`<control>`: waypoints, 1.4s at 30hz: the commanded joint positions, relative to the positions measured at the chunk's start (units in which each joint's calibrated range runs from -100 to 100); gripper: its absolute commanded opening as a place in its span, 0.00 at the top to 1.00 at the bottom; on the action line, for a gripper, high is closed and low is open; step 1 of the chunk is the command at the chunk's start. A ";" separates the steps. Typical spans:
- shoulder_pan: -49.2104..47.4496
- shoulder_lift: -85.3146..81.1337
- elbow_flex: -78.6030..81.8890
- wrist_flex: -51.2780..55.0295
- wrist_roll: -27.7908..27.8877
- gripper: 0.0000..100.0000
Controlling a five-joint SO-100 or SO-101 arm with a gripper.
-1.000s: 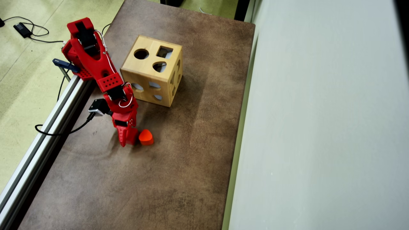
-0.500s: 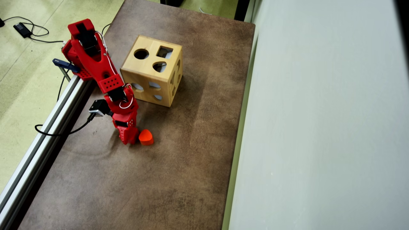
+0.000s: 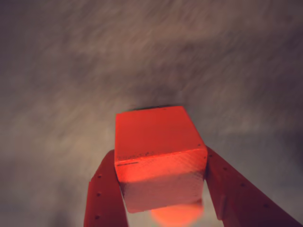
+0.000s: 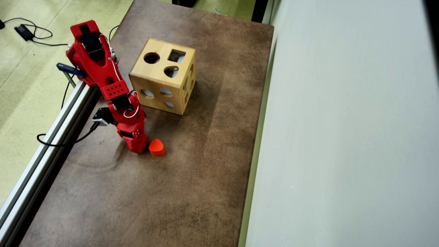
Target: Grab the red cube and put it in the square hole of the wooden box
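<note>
Two fingers [image 3: 106,194] clamp the cube [image 3: 158,156] in the wrist view, just left of the orange block [image 4: 156,147] overhead, near side of the box [image 4: 164,75].

The small red plastic cube [image 3: 158,151] is showing a matt, faintly layered face. The pale light-wood box [image 4: 164,76] is looking smooth and satin. Under the box, the mottled brown table top [image 4: 192,178] is appearing matt and leathery.
</note>
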 commanded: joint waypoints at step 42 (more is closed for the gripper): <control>-21.87 -57.24 -8.54 18.92 18.36 0.97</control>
